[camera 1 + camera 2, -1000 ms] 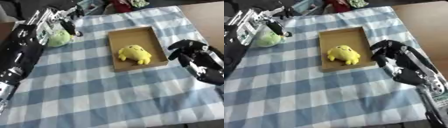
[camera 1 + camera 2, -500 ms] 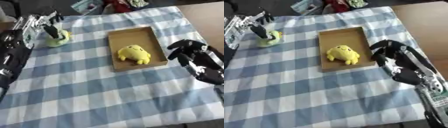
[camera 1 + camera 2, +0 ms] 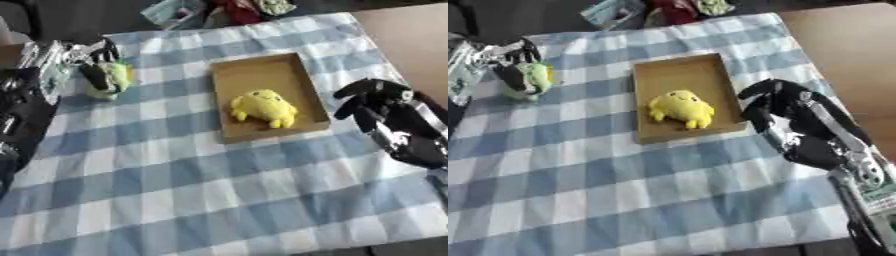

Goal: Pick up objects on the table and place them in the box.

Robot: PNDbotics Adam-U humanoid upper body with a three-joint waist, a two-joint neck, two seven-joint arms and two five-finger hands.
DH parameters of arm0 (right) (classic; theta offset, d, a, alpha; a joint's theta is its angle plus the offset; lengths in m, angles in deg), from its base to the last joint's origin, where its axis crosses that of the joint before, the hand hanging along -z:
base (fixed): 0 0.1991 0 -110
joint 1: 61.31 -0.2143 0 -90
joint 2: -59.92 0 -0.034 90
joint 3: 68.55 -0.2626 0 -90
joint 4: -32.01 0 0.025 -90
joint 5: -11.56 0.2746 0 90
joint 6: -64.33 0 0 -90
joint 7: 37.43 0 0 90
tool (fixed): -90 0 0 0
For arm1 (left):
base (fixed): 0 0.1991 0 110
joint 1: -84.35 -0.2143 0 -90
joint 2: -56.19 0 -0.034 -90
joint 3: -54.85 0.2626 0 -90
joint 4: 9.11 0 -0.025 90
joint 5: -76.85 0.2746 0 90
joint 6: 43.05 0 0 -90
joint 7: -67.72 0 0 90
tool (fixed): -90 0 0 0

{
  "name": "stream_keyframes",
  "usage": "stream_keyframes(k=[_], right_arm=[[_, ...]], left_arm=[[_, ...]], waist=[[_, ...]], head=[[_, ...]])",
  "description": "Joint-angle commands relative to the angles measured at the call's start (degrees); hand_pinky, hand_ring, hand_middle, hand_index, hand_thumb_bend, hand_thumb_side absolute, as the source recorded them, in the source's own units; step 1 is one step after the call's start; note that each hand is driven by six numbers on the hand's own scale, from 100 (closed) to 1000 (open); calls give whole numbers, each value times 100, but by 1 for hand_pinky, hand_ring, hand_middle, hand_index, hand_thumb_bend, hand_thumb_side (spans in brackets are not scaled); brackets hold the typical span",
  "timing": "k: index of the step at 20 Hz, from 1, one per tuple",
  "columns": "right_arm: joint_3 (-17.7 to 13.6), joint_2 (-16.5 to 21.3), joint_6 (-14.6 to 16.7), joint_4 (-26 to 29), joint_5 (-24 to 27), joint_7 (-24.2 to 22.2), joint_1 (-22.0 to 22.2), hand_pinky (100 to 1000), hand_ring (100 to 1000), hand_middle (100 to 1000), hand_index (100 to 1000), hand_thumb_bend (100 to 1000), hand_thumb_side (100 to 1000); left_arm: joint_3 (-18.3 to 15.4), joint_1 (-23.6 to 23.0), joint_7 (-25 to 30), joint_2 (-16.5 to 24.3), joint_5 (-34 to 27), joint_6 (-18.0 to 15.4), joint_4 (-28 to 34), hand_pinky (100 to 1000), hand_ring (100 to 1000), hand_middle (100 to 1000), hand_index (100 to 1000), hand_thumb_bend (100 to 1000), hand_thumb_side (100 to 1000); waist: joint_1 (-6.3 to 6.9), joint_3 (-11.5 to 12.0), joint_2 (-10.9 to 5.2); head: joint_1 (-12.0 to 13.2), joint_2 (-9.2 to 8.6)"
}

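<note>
Checked cloth (image 3: 175, 190) is being worked: green toy (image 3: 112, 77) is being clasped by the left hand (image 3: 92, 67) for boxing, right hand (image 3: 776, 102) being kept curled, empty, beside the box (image 3: 262, 75).

Left hand (image 3: 514, 67) fingers curled round green toy (image 3: 535, 76); yellow plush (image 3: 681, 108) in box (image 3: 677, 75); right hand (image 3: 785, 107) beside box.

No readable text, label, brand, number or sign anywhere; the teal packet (image 3: 174, 11) at the upper edge carries only blurred marks; a pale tag (image 3: 879, 193) on the right arm, lower right, shows print too blurred to read; the cardboard box (image 3: 231, 114) is plain, unmarked.
</note>
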Motion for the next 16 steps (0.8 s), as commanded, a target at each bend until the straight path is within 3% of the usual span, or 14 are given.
stream_keyframes(k=[1,3,6,16], right_arm=[[-65,128,3,42,-17,26,-40,634,612,703,765,184,490],[-65,127,3,40,-18,28,-41,634,612,703,765,184,490],[-64,128,4,35,-18,28,-38,634,612,703,765,184,490],[-23,101,3,34,-6,-10,-67,634,613,703,765,185,489]], left_arm=[[-57,15,79,201,107,0,-17,630,449,457,618,404,100],[-62,32,13,194,112,18,38,593,390,393,553,323,100],[-36,95,-91,188,42,-5,209,575,371,370,533,306,100],[436,551,-266,-203,-290,-214,1270,558,385,383,547,345,100]], waist=[[-42,18,-103],[-47,21,-103],[-49,27,-109],[-51,-3,-137]], head=[[-19,22],[-23,24],[-29,30],[26,40]])
